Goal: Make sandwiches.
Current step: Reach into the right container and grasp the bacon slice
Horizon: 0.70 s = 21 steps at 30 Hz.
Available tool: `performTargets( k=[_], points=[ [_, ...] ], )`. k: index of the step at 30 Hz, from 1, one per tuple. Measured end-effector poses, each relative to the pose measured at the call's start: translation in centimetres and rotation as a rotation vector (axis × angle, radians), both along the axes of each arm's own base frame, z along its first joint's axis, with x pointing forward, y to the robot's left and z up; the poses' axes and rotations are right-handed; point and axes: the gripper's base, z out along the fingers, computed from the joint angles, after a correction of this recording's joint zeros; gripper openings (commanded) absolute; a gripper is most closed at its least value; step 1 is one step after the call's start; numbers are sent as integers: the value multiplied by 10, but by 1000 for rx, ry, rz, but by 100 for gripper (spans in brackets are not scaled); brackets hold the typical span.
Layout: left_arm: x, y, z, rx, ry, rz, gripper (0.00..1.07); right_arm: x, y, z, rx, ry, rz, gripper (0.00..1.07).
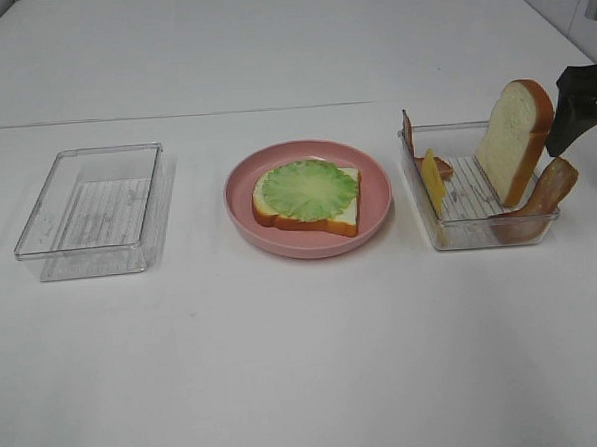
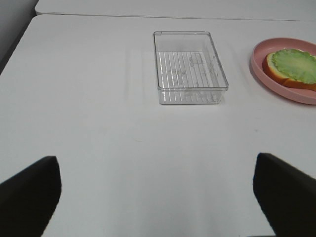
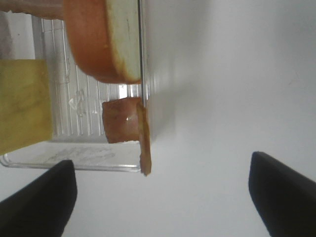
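in the middle of the counter (image 1: 287, 384) sits a pink plate (image 1: 239, 192). on it lies one bread slice (image 1: 346, 217) with a green lettuce leaf (image 1: 307, 189) on top. i think the sandwich is only half made.

the rest waits in the clear tray (image 1: 480, 238) on the right. a second bread slice (image 1: 509, 137) stands on its edge and leans there. a yellow cheese slice (image 1: 434, 181) stands by the wall nearest the plate. a brown bacon strip (image 1: 549, 188) leans out over the front corner.

the right fingers (image 1: 576, 109) hang just beside the standing bread. they are spread apart and pinch nothing. the left fingers (image 2: 29, 192) are spread wide too, over bare counter, near the other tray (image 2: 190, 96), which has nothing in it.

the toy food looks light and a bit squishy, i think. the bacon is thin and may bend or slip. its top end, which sticks up out of the tray, looks like the best place to hold it. the bread is thick, so pinch it across its flat sides near the top crust. squeeze gently so it does not tip over.
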Motion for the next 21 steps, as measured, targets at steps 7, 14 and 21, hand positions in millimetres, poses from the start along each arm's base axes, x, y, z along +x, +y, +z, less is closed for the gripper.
performTargets(
  k=[7, 14, 21],
  points=[
    [0, 0, 0, 0, 0, 0, 100, 10, -1, -30, 12, 32, -5, 82],
    [0, 0, 0, 0, 0, 0, 100, 16, -1, -44, 28, 33, -17, 75],
    [0, 0, 0, -1, 0, -1, 100, 17, -1, -54, 35, 58, -18, 64]
  ],
)
